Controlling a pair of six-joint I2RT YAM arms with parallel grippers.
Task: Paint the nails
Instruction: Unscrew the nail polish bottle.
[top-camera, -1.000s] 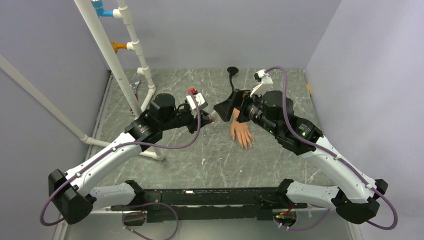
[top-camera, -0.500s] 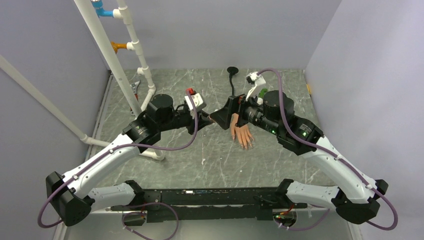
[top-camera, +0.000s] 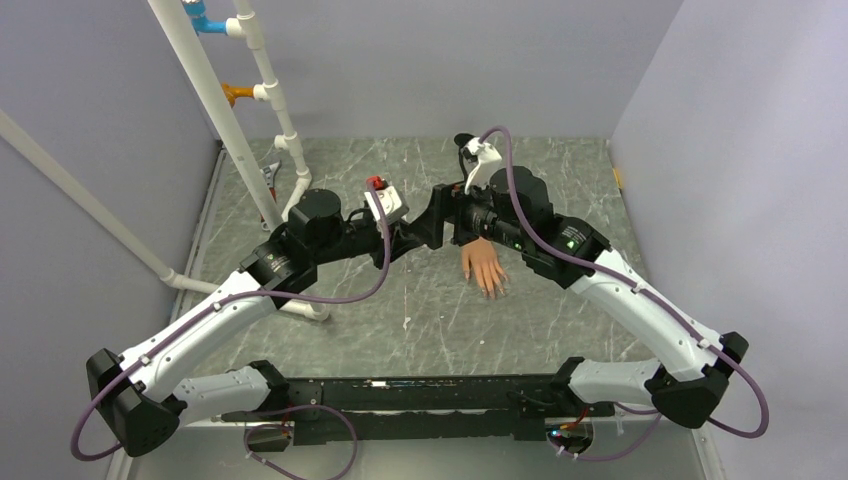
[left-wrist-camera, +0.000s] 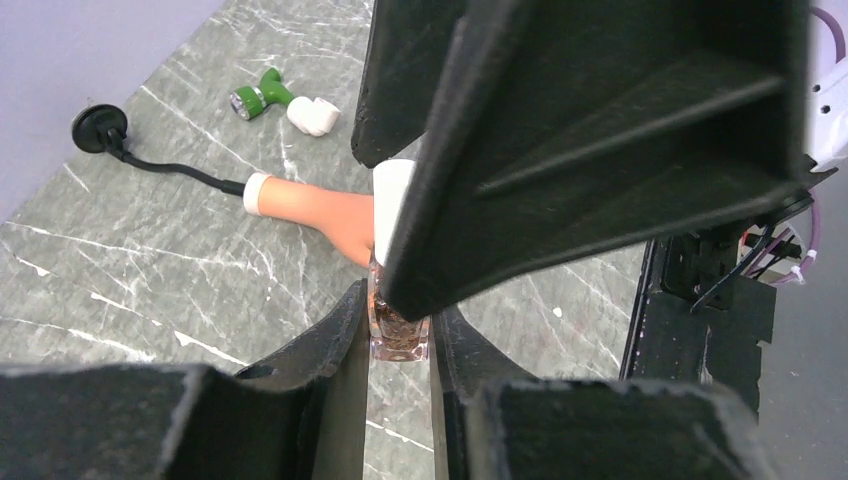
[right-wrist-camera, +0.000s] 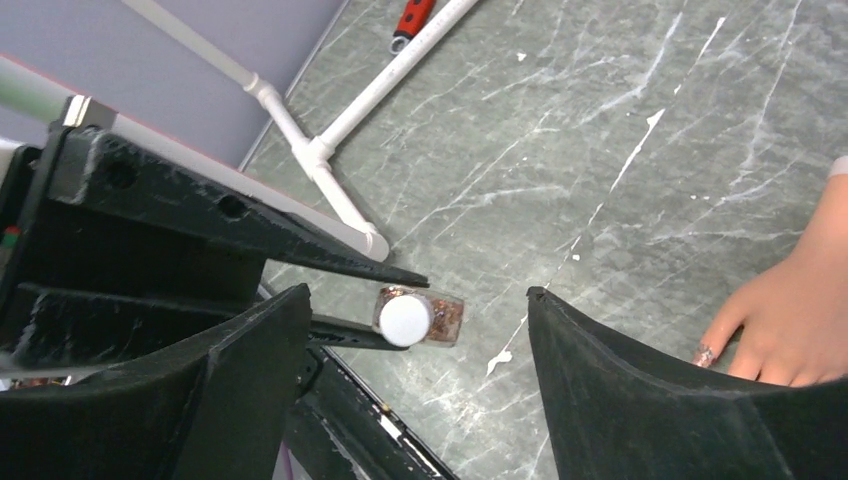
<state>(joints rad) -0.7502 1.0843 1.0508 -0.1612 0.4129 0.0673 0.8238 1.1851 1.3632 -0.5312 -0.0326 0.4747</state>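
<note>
The left gripper (left-wrist-camera: 398, 338) is clenched on a small brown bottle (left-wrist-camera: 399, 325) with a white cap (right-wrist-camera: 405, 320), held over the bench (top-camera: 400, 310) near the middle of the top view. The right gripper (right-wrist-camera: 415, 292) faces it there, its jaws spread wide on either side of the cap without pinching it. The mannequin hand (top-camera: 484, 264) lies flat on the bench just right of centre, directly below the right gripper in the frame. Its nails (top-camera: 497, 291) point toward the bottom edge.
</note>
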